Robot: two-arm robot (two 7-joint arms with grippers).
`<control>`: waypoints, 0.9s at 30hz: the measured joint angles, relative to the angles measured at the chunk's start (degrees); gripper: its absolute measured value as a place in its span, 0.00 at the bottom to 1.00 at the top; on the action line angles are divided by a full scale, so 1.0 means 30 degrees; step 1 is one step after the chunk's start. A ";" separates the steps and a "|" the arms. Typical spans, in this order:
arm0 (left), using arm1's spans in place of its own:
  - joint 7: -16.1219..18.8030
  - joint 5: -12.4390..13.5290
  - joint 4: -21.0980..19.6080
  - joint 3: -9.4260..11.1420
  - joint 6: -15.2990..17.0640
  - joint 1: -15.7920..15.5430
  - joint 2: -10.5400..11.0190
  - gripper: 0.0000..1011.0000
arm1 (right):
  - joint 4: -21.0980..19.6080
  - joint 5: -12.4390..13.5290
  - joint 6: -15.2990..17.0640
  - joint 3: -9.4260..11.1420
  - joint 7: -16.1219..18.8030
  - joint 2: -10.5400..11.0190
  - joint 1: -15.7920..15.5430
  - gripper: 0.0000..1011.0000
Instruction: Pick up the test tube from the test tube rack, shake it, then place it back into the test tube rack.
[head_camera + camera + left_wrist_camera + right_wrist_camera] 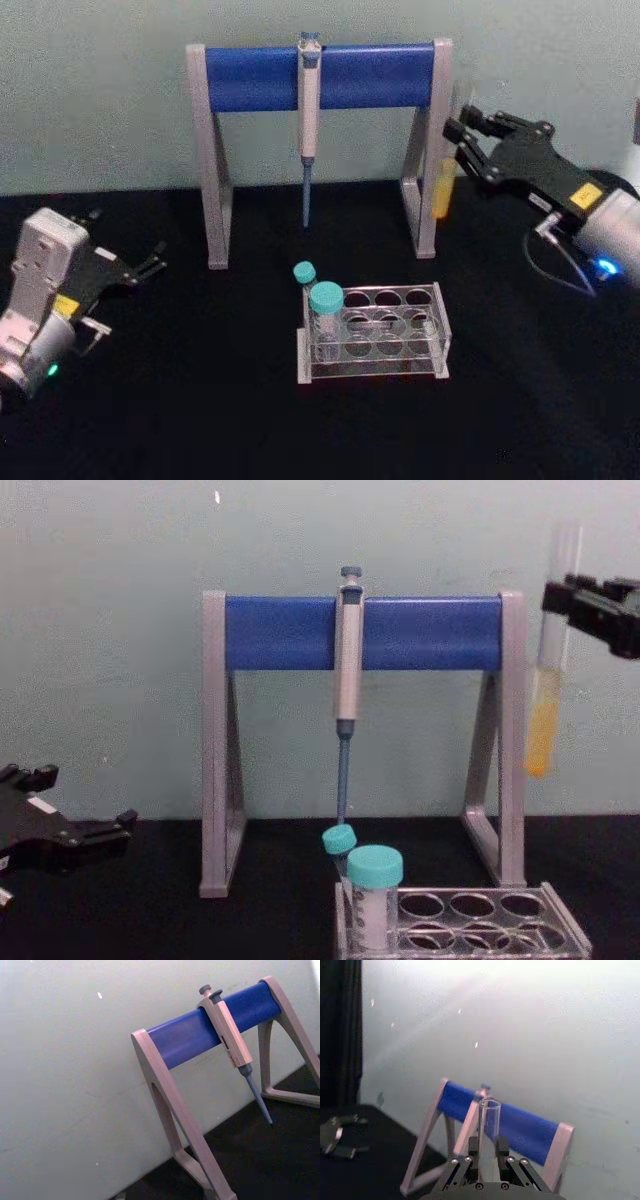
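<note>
My right gripper [462, 135] [560, 598] is raised at the right, shut on the test tube [548, 670] [441, 190] [488, 1125]. The tube hangs upright in the air, clear glass with yellow liquid in its lower part, just right of the stand's right leg. The clear test tube rack [430, 345] [560, 920] sits on the black table in front of the stand, below and left of the tube. My left gripper [155, 260] [125, 825] rests open low at the left, away from the rack.
A tall grey-and-blue pipette stand [320, 75] [360, 630] [200, 1035] stands behind the rack, with a pipette [308, 130] [346, 690] hanging from its bar. Two teal-capped vials [325, 300] [374, 870] occupy the rack's left end. A pale wall lies behind.
</note>
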 joint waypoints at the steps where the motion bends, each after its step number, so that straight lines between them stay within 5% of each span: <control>1: 0.0000 -0.0001 -0.0002 0.0000 0.0000 -0.0001 0.0000 0.99 | 0.0174 -0.0009 -0.0120 0.0041 -0.0166 -0.0421 0.0113 0.22; 7: 0.0000 -0.0001 -0.0001 0.0000 0.0000 0.0000 0.0000 0.99 | 0.0759 0.0920 0.0000 0.0194 0.0268 -0.1519 0.0498 0.22; 14: 0.0000 -0.0001 -0.0001 0.0001 0.0000 -0.0001 0.0000 0.99 | 0.1281 0.3323 0.0820 0.0092 0.2595 -0.1948 0.0856 0.22; 20: 0.0000 -0.0001 -0.0002 0.0001 0.0000 0.0000 0.0000 0.99 | 0.1343 0.4490 0.1636 -0.0388 0.4363 -0.1101 0.1040 0.22; 27: -0.0001 0.0000 -0.0001 0.0001 0.0000 0.0000 0.0000 0.99 | 0.0934 0.3704 0.1397 -0.0910 0.4690 0.0242 0.0844 0.22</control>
